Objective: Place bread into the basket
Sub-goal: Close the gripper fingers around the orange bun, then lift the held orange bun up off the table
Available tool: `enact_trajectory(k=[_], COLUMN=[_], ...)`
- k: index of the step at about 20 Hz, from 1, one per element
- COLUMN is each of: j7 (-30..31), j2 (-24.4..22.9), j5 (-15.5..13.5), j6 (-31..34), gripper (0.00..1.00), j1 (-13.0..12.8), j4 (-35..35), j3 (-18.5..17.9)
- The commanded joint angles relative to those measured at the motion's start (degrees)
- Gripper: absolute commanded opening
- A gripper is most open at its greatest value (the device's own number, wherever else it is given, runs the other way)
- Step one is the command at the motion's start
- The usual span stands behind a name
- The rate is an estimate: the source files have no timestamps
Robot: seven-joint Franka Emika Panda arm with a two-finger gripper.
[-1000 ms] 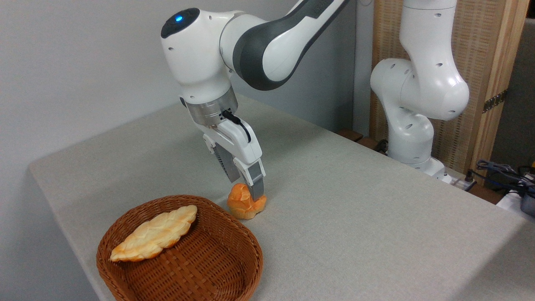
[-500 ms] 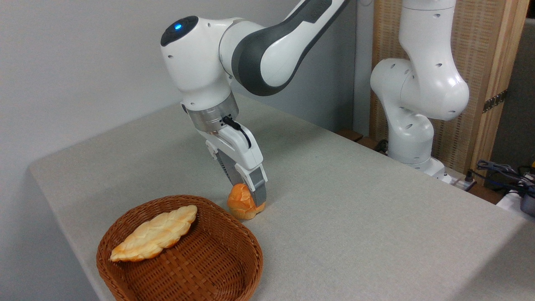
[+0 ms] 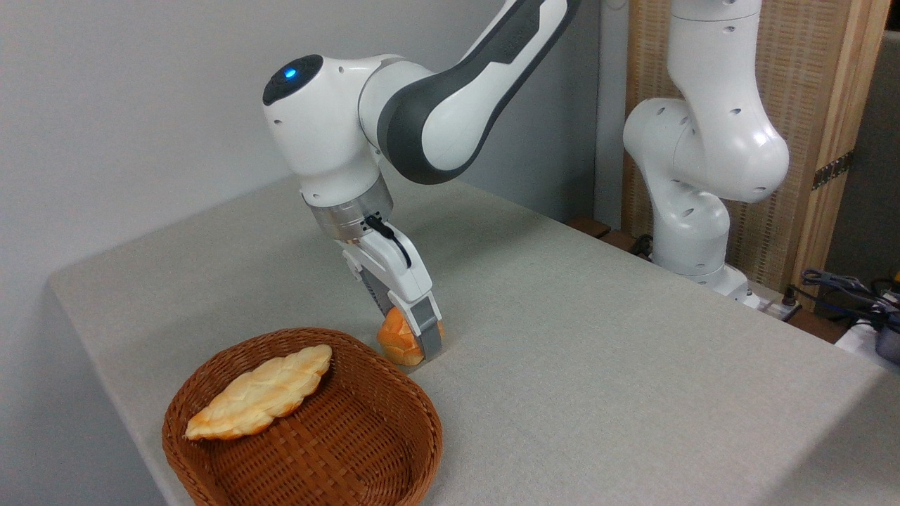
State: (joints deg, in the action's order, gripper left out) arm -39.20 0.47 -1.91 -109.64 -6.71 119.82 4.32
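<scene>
My gripper (image 3: 411,337) was down at the table (image 3: 598,351), fingers straddling the bread (image 3: 394,342). Near finger (image 3: 427,330) lay across the bun's right side; the far one was mostly hidden behind it. Whether I had clamped on yet, I could not tell. The bun sat on the cloth just beyond the far right rim of the basket (image 3: 394,460), touching or nearly so. The basket lay to the near left of my hand, the braided loaf (image 3: 260,392) filling its far left half. The open room was near and right, so the carry looked to be a short lift over the rim, toward the camera.
</scene>
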Motion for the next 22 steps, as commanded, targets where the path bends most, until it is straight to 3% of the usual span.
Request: enact_trajectory(k=[1, 12, 16, 22], j7=[-0.9, -0.8, -0.9, -1.1], j2=[-0.4, -0.7, -3.5, -4.9], j5=[0.7, 0.7, 0.5, -0.7], j6=[-0.9, -0.8, 0.6, 3.3], gripper=[0.40, 0.42, 0.43, 0.45], j1=[-0.1, -0.1, -0.1, -0.1], j4=[0.2, -0.2, -0.7, -7.2], j3=[-0.1, -0.1, -0.1, -0.4])
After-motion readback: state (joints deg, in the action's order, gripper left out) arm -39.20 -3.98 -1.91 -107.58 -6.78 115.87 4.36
